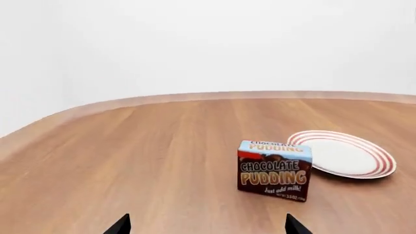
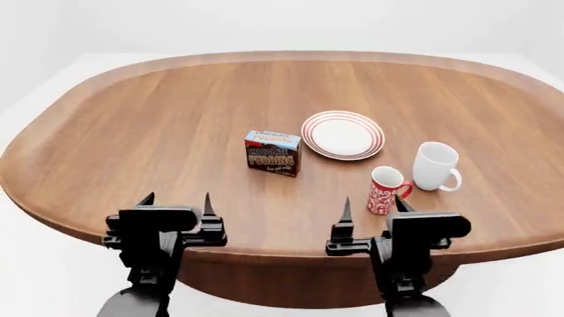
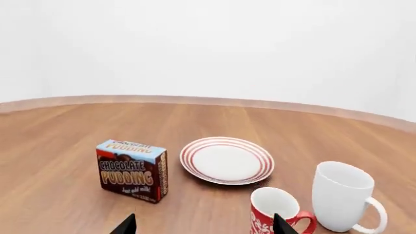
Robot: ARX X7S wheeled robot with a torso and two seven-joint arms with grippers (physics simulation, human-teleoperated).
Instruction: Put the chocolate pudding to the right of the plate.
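Note:
The chocolate pudding is a small brown carton with a blue top, standing upright on the wooden table, just left of the plate, a round white plate with red rings. Both also show in the left wrist view, pudding and plate, and in the right wrist view, pudding and plate. My left gripper is open and empty at the table's near edge, well short of the pudding. My right gripper is open and empty, close to the red mug.
A red patterned mug stands right in front of my right gripper, near its right fingertip. A plain white mug stands to its right, near the plate. The oval table's near edge runs under both grippers.

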